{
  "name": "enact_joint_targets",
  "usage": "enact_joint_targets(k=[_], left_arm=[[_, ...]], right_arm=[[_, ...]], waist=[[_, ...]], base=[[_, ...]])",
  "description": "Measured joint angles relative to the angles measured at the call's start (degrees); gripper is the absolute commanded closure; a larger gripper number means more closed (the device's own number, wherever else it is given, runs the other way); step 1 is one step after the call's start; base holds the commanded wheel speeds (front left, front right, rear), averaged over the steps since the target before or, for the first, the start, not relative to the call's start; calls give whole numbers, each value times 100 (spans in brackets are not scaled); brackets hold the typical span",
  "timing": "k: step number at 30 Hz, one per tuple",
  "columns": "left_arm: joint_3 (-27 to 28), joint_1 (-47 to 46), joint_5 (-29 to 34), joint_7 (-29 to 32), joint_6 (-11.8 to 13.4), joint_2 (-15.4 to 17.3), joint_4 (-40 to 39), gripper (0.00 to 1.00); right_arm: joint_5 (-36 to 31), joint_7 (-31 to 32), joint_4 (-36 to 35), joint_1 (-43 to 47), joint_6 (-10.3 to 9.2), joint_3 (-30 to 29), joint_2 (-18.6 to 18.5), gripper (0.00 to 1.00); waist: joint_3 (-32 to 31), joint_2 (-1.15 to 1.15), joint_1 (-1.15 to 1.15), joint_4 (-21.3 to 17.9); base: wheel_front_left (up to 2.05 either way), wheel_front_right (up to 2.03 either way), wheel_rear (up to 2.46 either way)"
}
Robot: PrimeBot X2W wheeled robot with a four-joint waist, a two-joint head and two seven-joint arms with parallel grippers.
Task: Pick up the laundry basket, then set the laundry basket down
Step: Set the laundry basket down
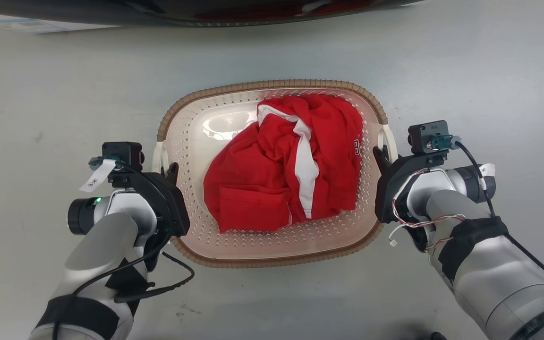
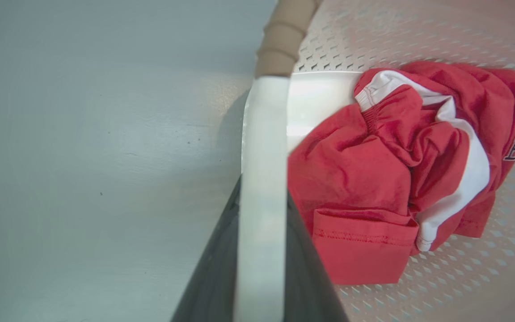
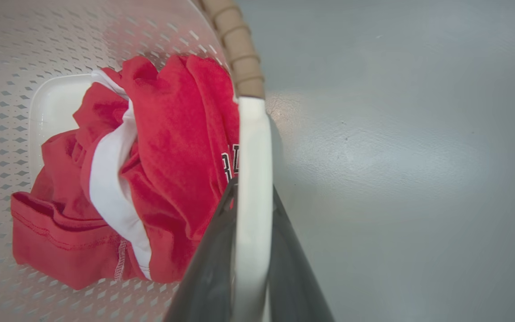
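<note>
Clamping the basket [image 1: 272, 86] by its handles [image 2: 262, 170], the left gripper [image 1: 172, 169] and right gripper [image 1: 379, 156] hold it. I cannot tell whether it is lifted off the floor [image 1: 64, 104]. Letting go remains.

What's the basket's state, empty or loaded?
Loaded. A crumpled red garment with white trim lies inside the laundry basket, covering most of its perforated floor; a bare patch shows at the far left.
</note>
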Motion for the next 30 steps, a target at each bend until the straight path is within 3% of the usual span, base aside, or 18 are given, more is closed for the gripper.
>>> enact_joint_targets(k=[7,10,11,12,13,14,15,30], left_arm=[[-42,-46,30,-26,-4,-8,71,100],[-53,-76,30,-55,-4,-8,93,87],[-62,-82,30,-57,-4,-8,107,77],[-68,-86,30,-57,-5,-8,119,73],[-73,-91,30,-58,-24,-8,126,50],[-76,-96,30,-58,-51,-7,135,10],[-76,-99,30,-58,-51,-8,147,0],[-138,-151,14,-200,-57,-32,219,0]], right_arm=[[-1,-51,83,-36,57,43,25,100],[-2,-58,92,-68,103,56,25,100],[-3,-67,94,-74,124,64,25,83],[-3,-85,100,-75,131,71,26,55],[-20,-103,102,-79,159,107,24,22],[-56,-110,101,-80,197,130,23,0],[-63,-122,101,-81,200,136,25,0],[-52,-310,213,-93,297,158,30,0]], waist=[[37,0,-1,-18],[58,0,-1,-24],[65,0,-1,-26],[72,0,-1,-27],[79,0,-1,-30],[84,0,-1,-31],[88,0,-1,-32],[-55,0,-1,-7]], base=[[0,0,0],[0,0,0],[0,0,0],[0,0,0],[0,0,0],[0,0,0],[0,0,0],[0,0,0]])
